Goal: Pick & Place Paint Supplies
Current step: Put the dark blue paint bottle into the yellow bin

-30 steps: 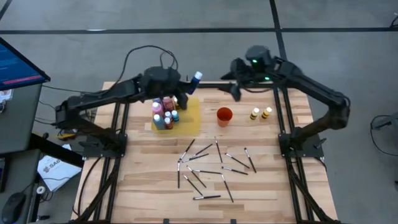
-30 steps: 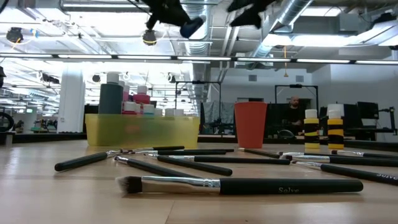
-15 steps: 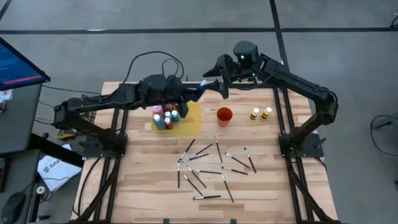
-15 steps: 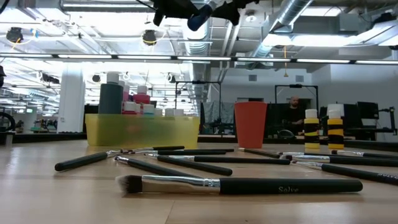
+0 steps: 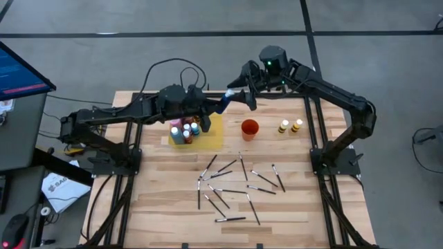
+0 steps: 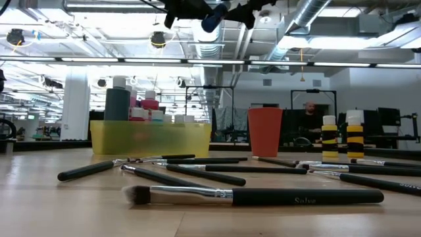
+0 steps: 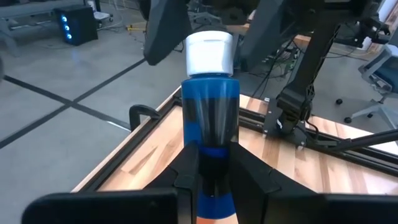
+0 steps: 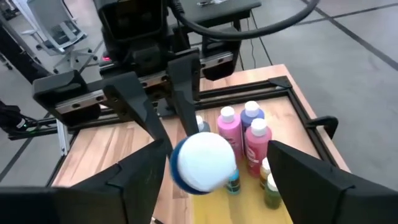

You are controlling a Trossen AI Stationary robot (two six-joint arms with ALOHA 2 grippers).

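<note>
Left fingers clamp the blue bottle, its cap between wide-spread right fingers.

Two matte black jointed arms on black frame bases: the left arm trails looping black cables at upper centre; the right arm shows a small green light.

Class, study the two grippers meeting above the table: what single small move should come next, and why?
Probably the right gripper should close on the blue bottle. The left gripper holds the bottle by its lower body, cap pointing between the right gripper's open fingers, so a handover looks ready.
</note>
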